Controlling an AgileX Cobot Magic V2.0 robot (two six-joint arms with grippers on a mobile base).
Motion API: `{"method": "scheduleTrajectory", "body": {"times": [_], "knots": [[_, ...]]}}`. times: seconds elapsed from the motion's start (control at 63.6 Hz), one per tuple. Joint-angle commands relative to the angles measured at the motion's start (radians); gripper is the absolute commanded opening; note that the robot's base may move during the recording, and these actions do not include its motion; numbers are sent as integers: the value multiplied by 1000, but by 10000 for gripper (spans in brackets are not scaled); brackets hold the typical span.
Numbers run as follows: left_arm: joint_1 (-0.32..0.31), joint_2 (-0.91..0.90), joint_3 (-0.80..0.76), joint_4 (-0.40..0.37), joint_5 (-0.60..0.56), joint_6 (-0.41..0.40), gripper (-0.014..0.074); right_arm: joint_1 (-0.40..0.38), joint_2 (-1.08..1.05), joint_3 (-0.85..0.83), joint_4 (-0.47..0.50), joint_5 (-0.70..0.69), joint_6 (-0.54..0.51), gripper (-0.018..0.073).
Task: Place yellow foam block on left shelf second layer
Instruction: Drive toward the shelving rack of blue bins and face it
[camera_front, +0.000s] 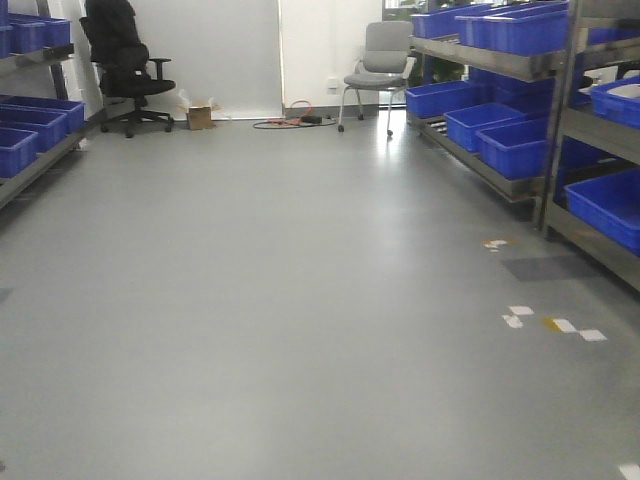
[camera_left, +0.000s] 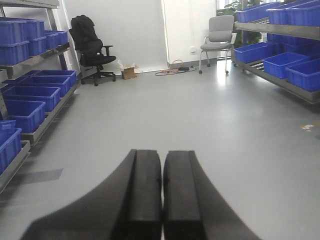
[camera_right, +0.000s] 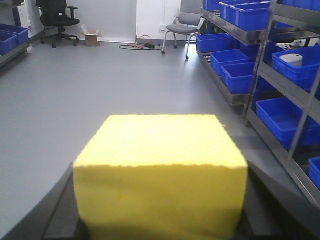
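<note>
The yellow foam block (camera_right: 160, 150) fills the lower half of the right wrist view. My right gripper (camera_right: 160, 172) is shut on it, with a dark finger (camera_right: 57, 212) showing on each side and the fingertips hidden behind the foam. My left gripper (camera_left: 162, 192) is shut with nothing in it, its two black pads pressed together above the grey floor. The left shelf (camera_left: 47, 125) runs along the left side and its layers carry blue bins (camera_left: 27, 95). It also shows at the left edge of the front view as the left shelf (camera_front: 40, 168). Neither gripper appears in the front view.
A right shelf (camera_front: 500, 62) with blue bins lines the right side. At the far wall stand a black office chair (camera_front: 125, 70), a grey chair (camera_front: 380, 65), a small cardboard box (camera_front: 200, 117) and cables (camera_front: 295, 121). Tape marks (camera_front: 555, 325) lie on the floor at the right.
</note>
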Motion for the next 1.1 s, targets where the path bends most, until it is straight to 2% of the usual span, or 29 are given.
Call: {"method": "scheduleTrajectory", "body": {"times": [0.0, 1.086], "knots": [[-1, -21, 25, -6, -81, -5, 136, -6, 10, -28, -7, -98, -4, 449], [-1, -21, 25, -6, -81, -5, 136, -6, 10, -26, -7, -97, -4, 449]]}}
